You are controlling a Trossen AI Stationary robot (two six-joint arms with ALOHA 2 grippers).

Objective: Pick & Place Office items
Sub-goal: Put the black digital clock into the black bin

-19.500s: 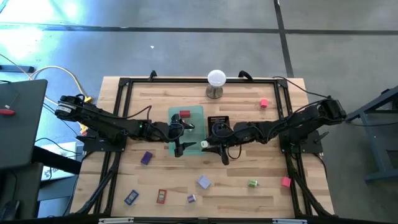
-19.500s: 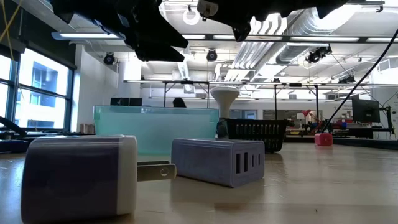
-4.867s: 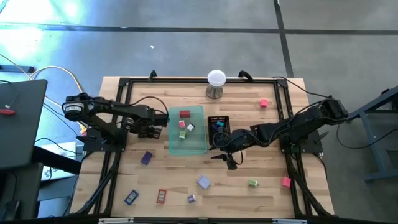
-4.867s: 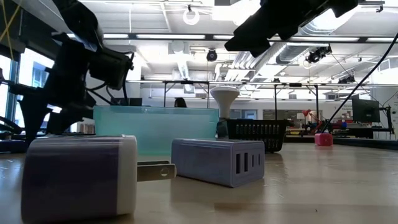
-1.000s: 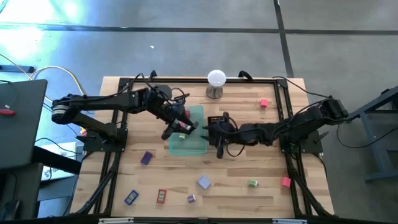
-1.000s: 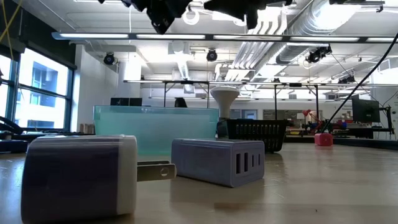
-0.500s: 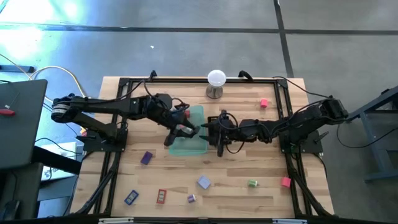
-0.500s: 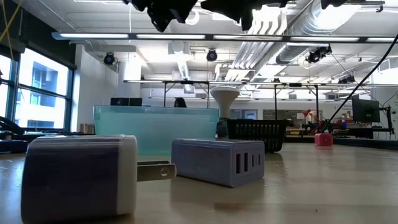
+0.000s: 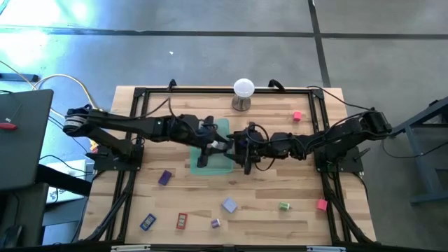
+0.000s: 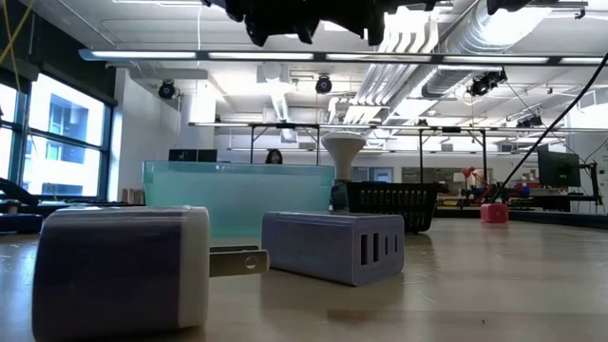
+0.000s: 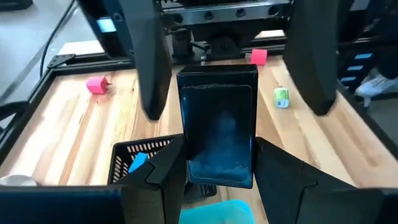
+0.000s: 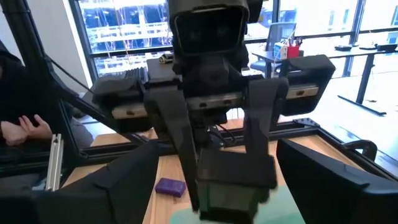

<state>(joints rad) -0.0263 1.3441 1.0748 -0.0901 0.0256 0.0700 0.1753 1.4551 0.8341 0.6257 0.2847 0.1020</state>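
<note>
The left hand (image 9: 210, 148), at frame centre, is clenched on a black block (image 11: 217, 133) facing the released right hand (image 9: 243, 149); a mistimed handover could drop it outside the green tray (image 9: 222, 166).

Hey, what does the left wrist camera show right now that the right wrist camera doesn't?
Only the left wrist view: the black mesh tray holding a blue piece, plus a pink piece and a green piece on the table. Only the right wrist view: a purple piece and a person's hand. Both: the black block gripped by the left tool, with the right tool open on either side of it.
</note>
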